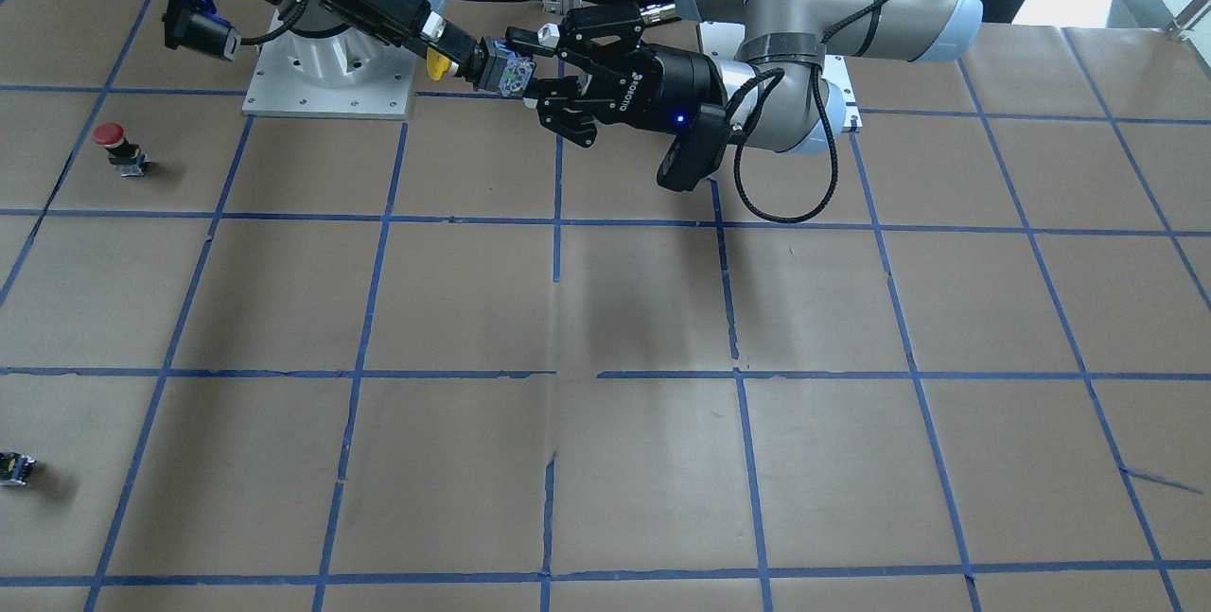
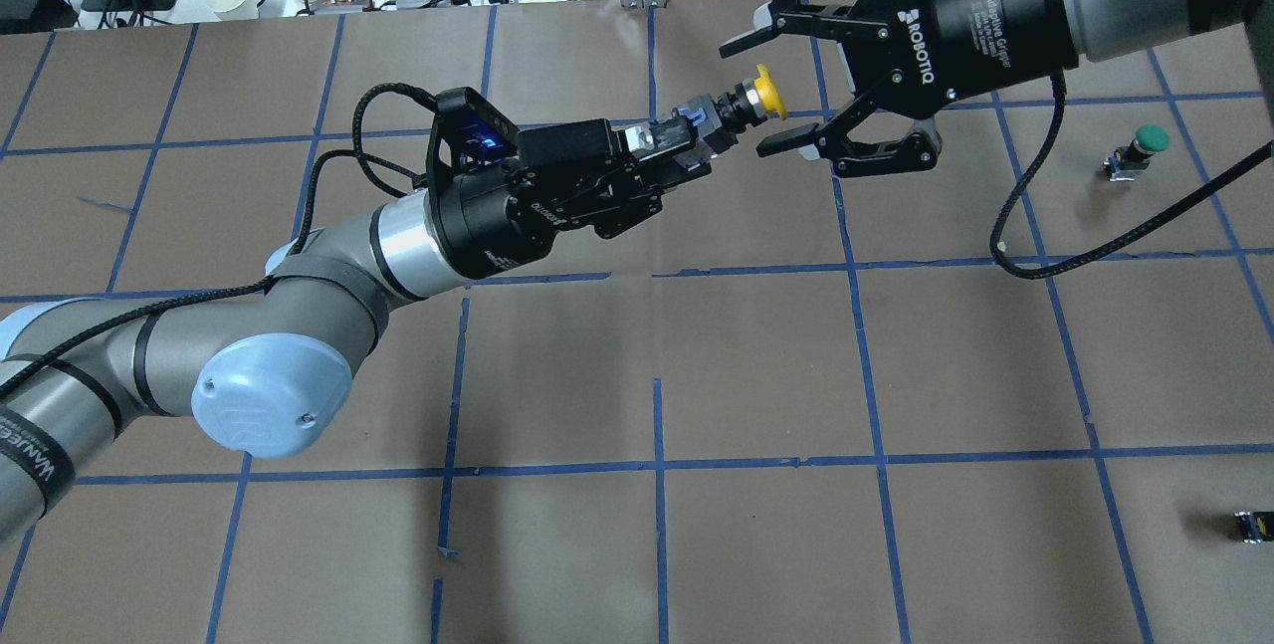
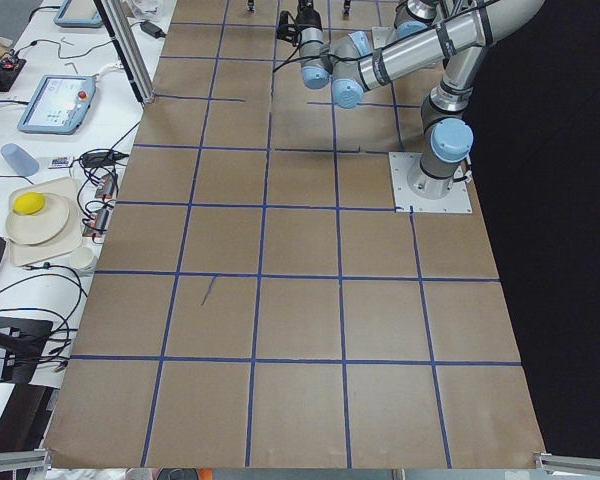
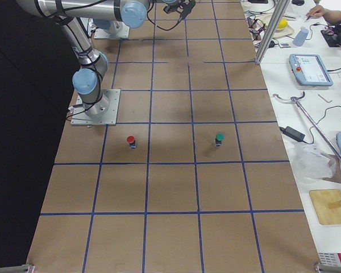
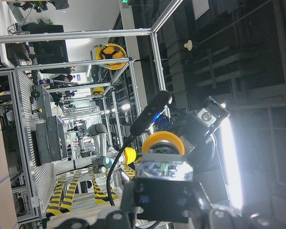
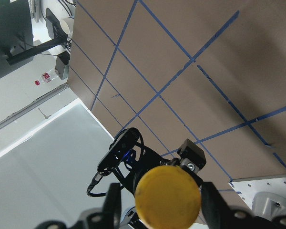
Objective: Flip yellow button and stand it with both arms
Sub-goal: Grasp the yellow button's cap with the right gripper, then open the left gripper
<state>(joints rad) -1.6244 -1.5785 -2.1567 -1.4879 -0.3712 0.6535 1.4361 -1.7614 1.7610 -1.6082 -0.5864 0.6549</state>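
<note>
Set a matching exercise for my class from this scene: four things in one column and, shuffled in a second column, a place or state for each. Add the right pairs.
Things
1. yellow button
2. red-capped button
3. green-capped button
4. right pincer

Places or states
A. open, one finger on each side of a yellow cap
B. stands on the table close to the right arm's base plate
C. held off the table by the left pincer
D. stands on the table, farther from the robot than the other standing button

Pairs: 1-C, 2-B, 3-D, 4-A
</note>
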